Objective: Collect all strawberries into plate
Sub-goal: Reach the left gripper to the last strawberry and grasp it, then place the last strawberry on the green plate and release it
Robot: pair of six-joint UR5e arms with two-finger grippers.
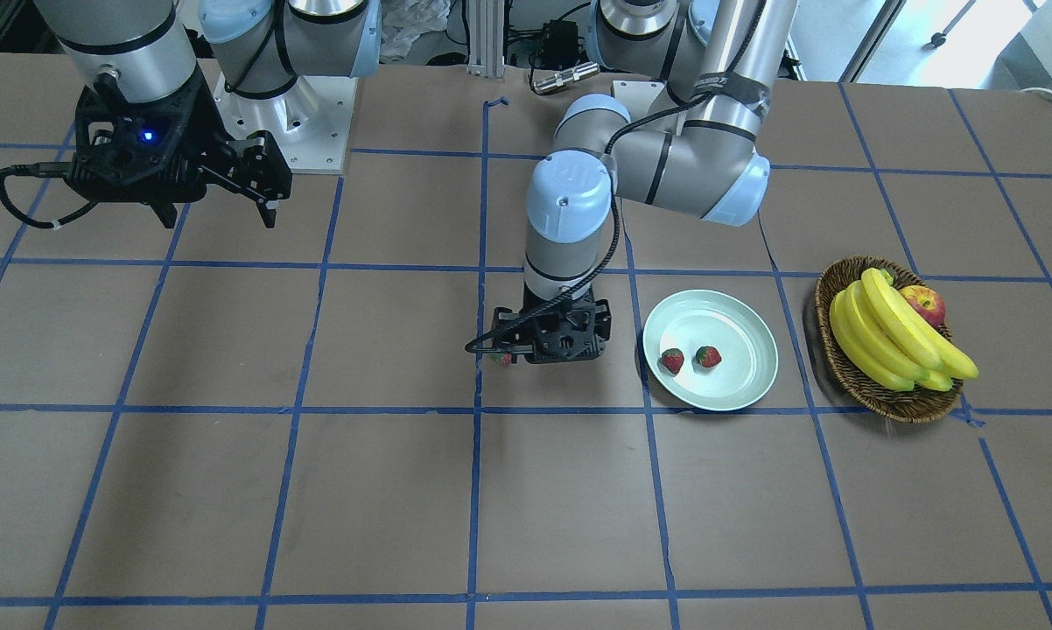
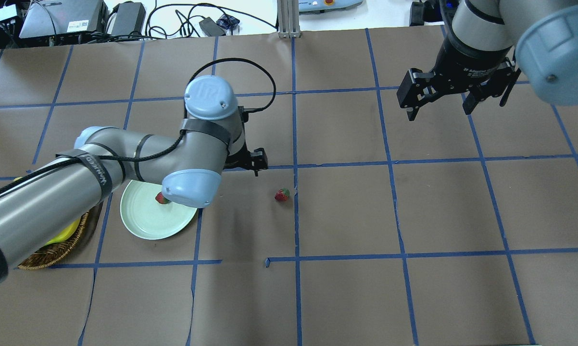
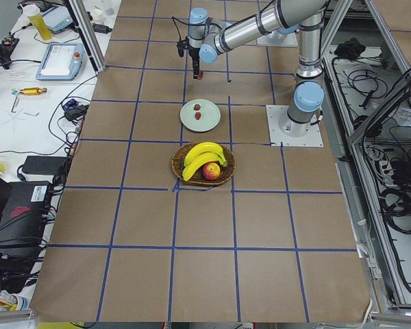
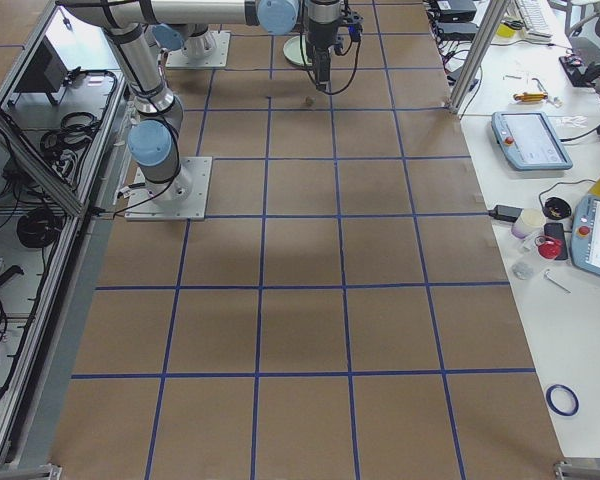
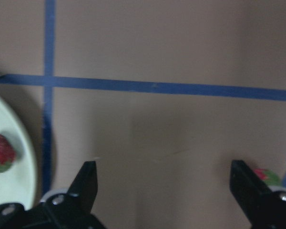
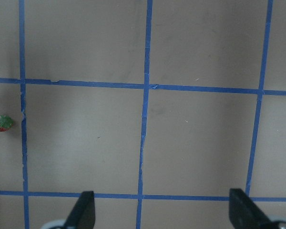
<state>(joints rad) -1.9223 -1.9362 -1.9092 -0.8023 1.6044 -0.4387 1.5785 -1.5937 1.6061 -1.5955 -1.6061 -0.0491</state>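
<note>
Black left claw (image 5: pixel 162 167) gapes wide and empty just beside a loose strawberry (image 5: pixel 267 176); right claw (image 6: pixel 160 195) hangs spread and empty.

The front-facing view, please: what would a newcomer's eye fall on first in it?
Most striking is the left arm bent low over the table, its open left gripper down beside the pale plate, which holds two strawberries. A third strawberry lies on the table close by that gripper. On the plate's other side stands a wicker basket of yellow bananas with an apple.
</note>
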